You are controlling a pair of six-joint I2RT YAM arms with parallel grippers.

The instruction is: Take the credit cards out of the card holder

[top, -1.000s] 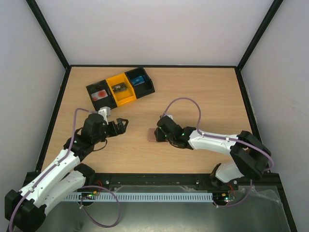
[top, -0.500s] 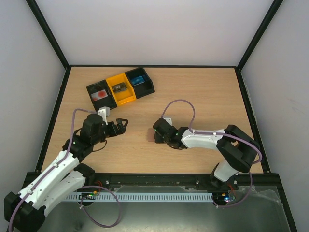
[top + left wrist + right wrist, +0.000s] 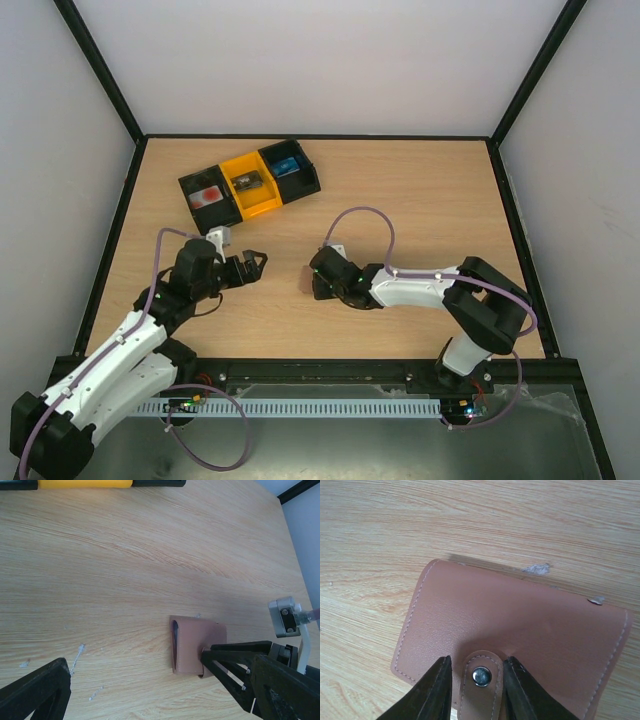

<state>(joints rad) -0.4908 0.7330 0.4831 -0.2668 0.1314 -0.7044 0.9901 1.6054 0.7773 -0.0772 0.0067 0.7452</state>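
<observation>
right gripper: fingers narrowly parted, straddling the snap tab of the card holder. the metal stud sits about midway between them. one finger touches the tab's edge; the other stands just off it, with a strip of leather showing between. whether the tips bear down on the cover cannot be told from the wrist view. the card holder lies flat on the table, directly under and ahead of these fingers. it is brown and folded, with the tab snapped down and a stitched border visible along its edges. a small whitish scuff marks the wood just past the holder's far edge. further ahead of the right gripper, beyond the holder and apart from it, is the left gripper, jaws spread wide and facing the holder. in its own wrist view the holder lies ahead, and the end nearest it shows a dark slit. farthest out, well ahead of the left gripper at the top edge of its view, is a row of bins: black, yellow, black, side by side.
</observation>
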